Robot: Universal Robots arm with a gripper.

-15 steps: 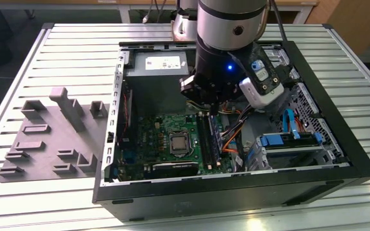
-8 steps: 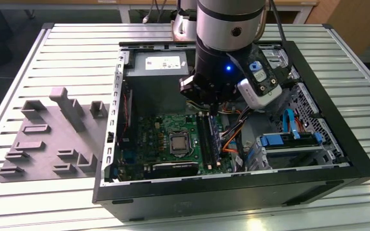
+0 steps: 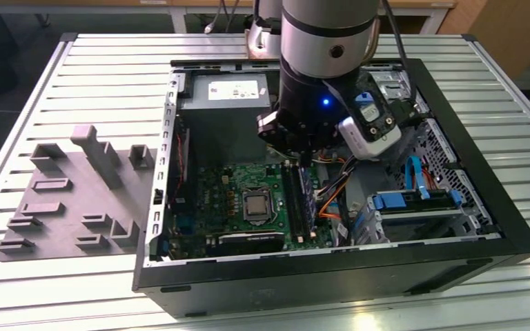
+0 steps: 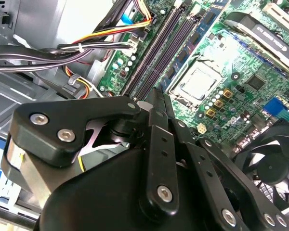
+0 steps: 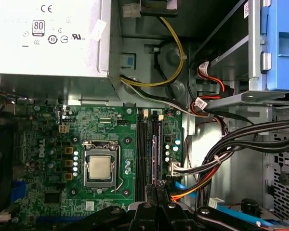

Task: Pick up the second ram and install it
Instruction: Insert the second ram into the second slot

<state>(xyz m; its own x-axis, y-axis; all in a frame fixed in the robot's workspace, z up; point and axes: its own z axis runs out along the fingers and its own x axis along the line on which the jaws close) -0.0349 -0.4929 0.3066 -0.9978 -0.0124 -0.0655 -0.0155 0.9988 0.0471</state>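
The gripper [image 5: 156, 195] sits closest in both wrist views. Its black fingers [image 4: 156, 103] are drawn together with no gap showing at the tips, and it hangs low inside the open computer case [image 3: 339, 276]. Just ahead of the tips, a thin dark stick stands on edge among the long memory slots [image 5: 143, 154] of the green motherboard [image 5: 53, 139]. I take it to be the second ram [image 5: 154, 159]. I cannot tell whether the tips nip its upper edge or only meet above it. Beside the slots lies the CPU socket [image 5: 100, 166] with its metal frame, and orange and black cables run on the slots' other side. Farther off is the pale power supply [image 5: 48, 38]. Outside the case, towards the exterior view's left, the grey holder [image 3: 63, 200] rests on the slatted table [image 3: 108, 62], and I can make out no dark stick on it. So I judge the pickup done and the install step in hand. Finishing it calls for a straight downward press, with the stick square in its slot.
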